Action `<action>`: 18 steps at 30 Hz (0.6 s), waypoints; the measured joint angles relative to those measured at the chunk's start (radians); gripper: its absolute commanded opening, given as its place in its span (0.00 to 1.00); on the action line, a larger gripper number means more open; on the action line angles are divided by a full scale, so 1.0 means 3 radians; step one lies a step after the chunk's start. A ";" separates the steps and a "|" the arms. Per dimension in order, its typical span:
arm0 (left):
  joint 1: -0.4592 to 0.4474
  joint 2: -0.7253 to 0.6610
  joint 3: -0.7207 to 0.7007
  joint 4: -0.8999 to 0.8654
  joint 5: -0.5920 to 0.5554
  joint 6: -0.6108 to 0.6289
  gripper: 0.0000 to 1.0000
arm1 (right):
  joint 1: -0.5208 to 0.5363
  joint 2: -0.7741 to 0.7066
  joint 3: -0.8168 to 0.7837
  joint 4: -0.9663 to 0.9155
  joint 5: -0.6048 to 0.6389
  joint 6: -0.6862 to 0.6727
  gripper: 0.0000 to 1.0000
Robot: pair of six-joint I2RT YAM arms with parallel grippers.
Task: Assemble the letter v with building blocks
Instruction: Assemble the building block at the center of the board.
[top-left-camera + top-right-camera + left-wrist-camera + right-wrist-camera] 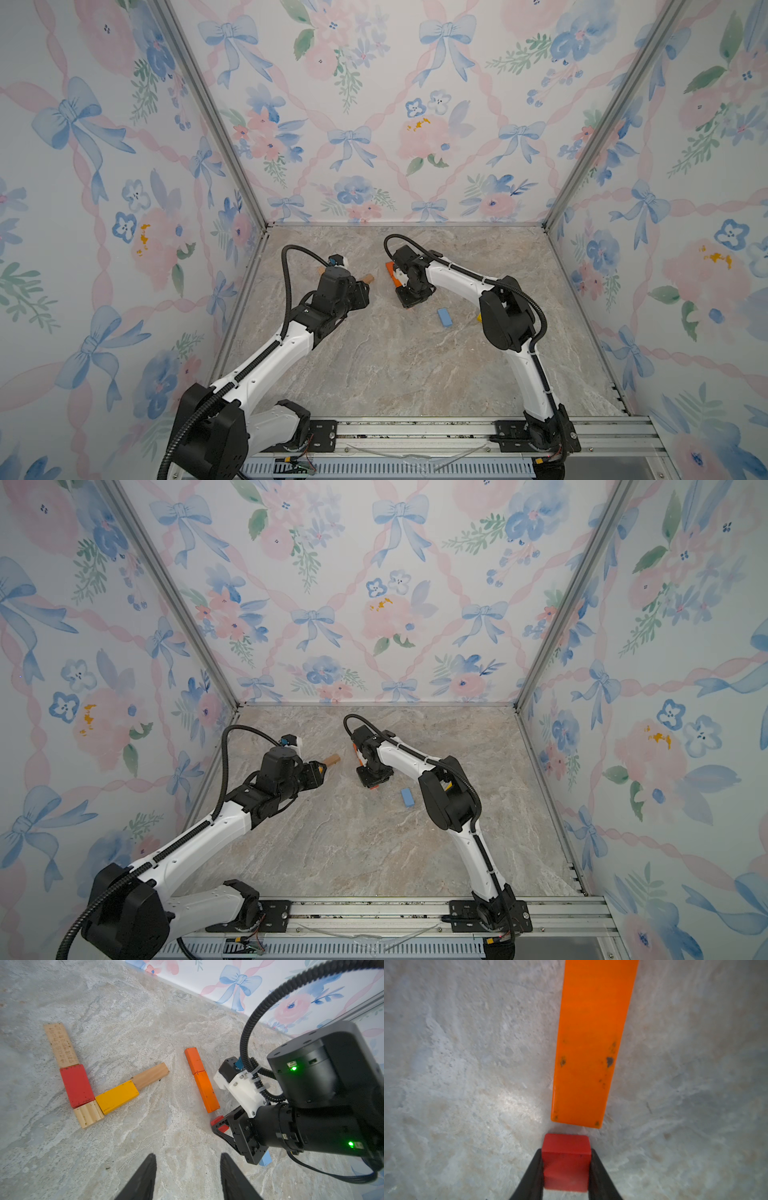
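marbled tabletop [467, 1064] under me: my right fingers [532, 1169] pinch a small red block [565, 1159], orange bar [589, 1047] just ahead at twelve o'clock, long axis running away; left fingers [143, 1178] spread, empty, farther off.

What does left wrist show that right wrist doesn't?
Left wrist only: five touching blocks forming a corner (engraved wood block, large red block, ridged wood block, yellow block, plain wood block), the far orange block, a light blue block, the open left gripper.
Right wrist only: nothing new, just the near orange block's chipped paint close up.
Both: right gripper shut on the small red block, the near orange block, marble tabletop.
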 measured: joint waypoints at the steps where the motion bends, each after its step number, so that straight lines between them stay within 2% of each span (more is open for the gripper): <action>1: 0.0000 0.0000 0.0000 -0.0004 0.0000 0.0000 0.52 | 0.0000 0.0001 0.0003 0.0000 0.0000 0.0009 0.38; 9: 0.0000 0.0000 0.0000 -0.0006 0.0001 -0.0001 0.52 | 0.0000 0.0003 0.0020 -0.0003 0.0001 0.0036 0.63; 18: 0.0000 -0.0001 0.0000 -0.0006 0.0004 0.0000 0.52 | 0.0000 -0.0137 -0.0060 -0.0031 0.0025 0.0070 0.76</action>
